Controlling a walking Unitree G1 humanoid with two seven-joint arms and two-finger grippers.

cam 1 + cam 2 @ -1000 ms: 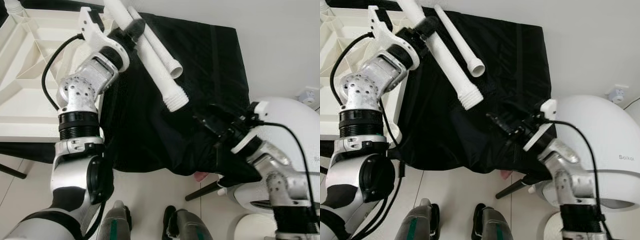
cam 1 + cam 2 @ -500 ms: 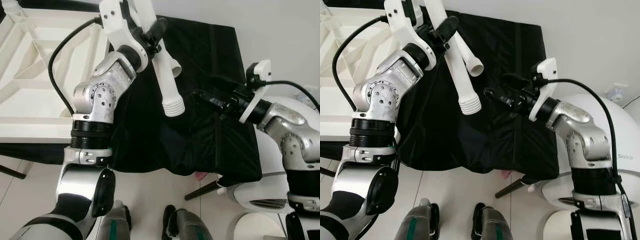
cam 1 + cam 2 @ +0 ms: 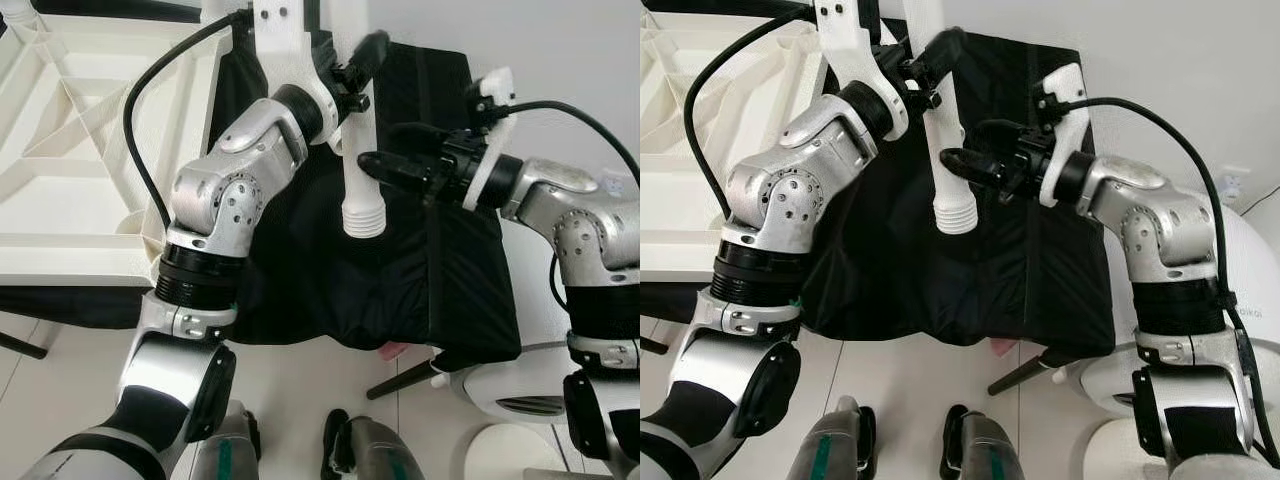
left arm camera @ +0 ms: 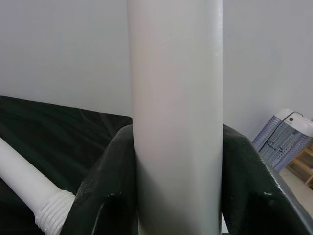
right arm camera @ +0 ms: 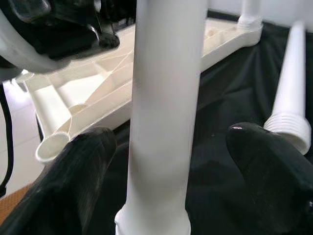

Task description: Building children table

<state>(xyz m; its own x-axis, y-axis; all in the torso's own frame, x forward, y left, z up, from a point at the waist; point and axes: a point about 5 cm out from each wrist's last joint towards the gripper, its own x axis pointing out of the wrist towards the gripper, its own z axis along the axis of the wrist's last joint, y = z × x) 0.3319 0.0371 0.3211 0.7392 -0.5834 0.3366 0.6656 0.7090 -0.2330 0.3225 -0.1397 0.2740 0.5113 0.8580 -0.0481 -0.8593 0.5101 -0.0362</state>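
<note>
My left gripper (image 3: 352,82) is shut on a white table leg (image 3: 361,190) and holds it upright, threaded end down, above the black cloth (image 3: 450,280). In the left wrist view the two black fingers (image 4: 105,196) clamp the leg (image 4: 173,98). My right gripper (image 3: 380,150) reaches in from the right at the leg's lower part. Its fingers (image 5: 83,166) stand open on either side of the leg (image 5: 164,122), with gaps to it. A second leg (image 5: 291,88) lies on the cloth. The upturned white tabletop (image 3: 60,150) lies to the left.
A white rounded appliance (image 3: 520,385) stands low on the right by the wall. A wall socket (image 3: 1237,181) sits behind it. My feet (image 3: 350,455) are on pale floor tiles in front of the cloth.
My left arm has swung the leg from a slant to upright and moved it right. My right gripper rose from the cloth's edge to the leg's lower part.
</note>
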